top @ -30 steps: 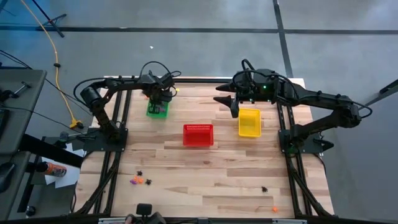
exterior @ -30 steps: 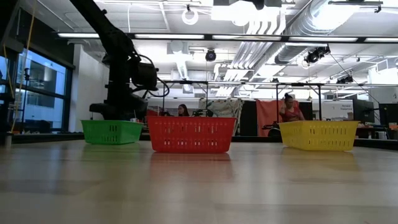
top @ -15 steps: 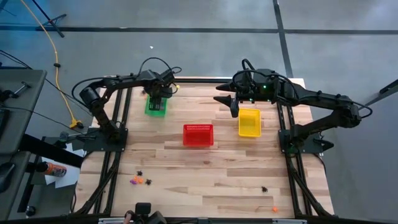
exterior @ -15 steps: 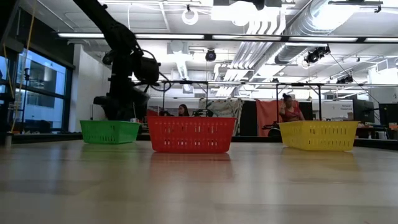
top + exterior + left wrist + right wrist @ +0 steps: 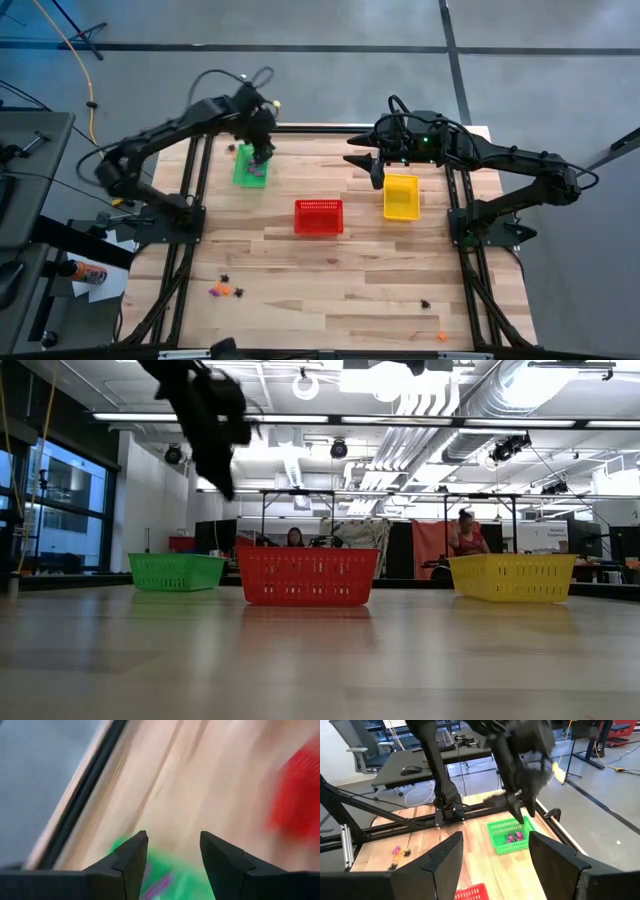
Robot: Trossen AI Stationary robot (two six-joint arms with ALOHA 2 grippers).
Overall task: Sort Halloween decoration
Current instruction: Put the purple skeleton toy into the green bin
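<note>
My left gripper (image 5: pixel 262 156) hangs open and empty above the green basket (image 5: pixel 250 169) at the table's far left; the low view shows it (image 5: pixel 224 482) well clear of the basket's rim (image 5: pixel 178 558). Purple trinkets (image 5: pixel 513 837) lie inside the green basket (image 5: pixel 509 837). More Halloween trinkets lie loose on the table near the front: a purple, orange and black cluster (image 5: pixel 223 290) at the left, a black one (image 5: pixel 425 303) and an orange one (image 5: pixel 441 336) at the right. My right gripper (image 5: pixel 373 172) waits open in the air beside the yellow basket (image 5: pixel 401 196).
The red basket (image 5: pixel 318 217) stands mid-table between the green and yellow ones. The table's middle is bare wood (image 5: pixel 330 270). People and desks show in the room beyond the far edge (image 5: pixel 465 530).
My left gripper has risen from inside the green basket to well above its rim, turning about its wrist as it went. The basket stays where it was. My right arm has kept still.
</note>
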